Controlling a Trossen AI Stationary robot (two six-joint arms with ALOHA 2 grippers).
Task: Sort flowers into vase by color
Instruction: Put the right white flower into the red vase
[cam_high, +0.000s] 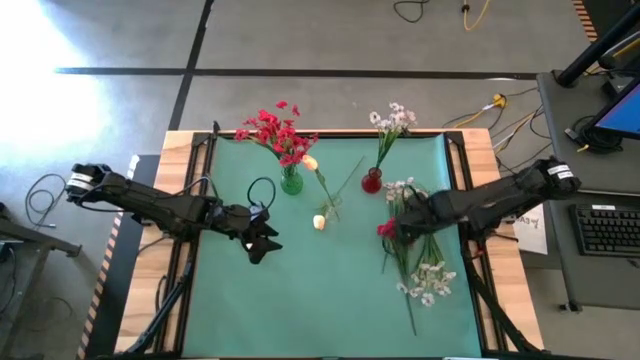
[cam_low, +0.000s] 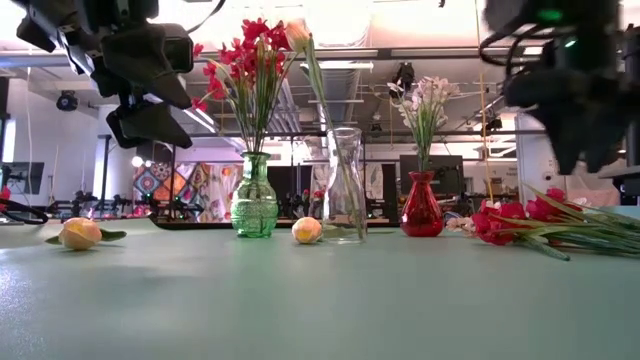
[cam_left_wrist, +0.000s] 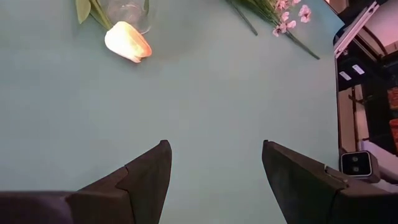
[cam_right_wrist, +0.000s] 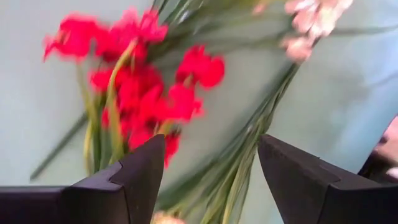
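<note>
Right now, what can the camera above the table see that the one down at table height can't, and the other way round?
Only the high view shows the loose white sprays lying on the mat by the right gripper, plus cables and a keyboard off the table.

Only the low view shows that the clear glass vase is standing upright, and shows the room behind.

Both show the green vase with red flowers, the red vase with white flowers, loose red flowers, one cream rosebud on the mat, and the raised left gripper.
</note>
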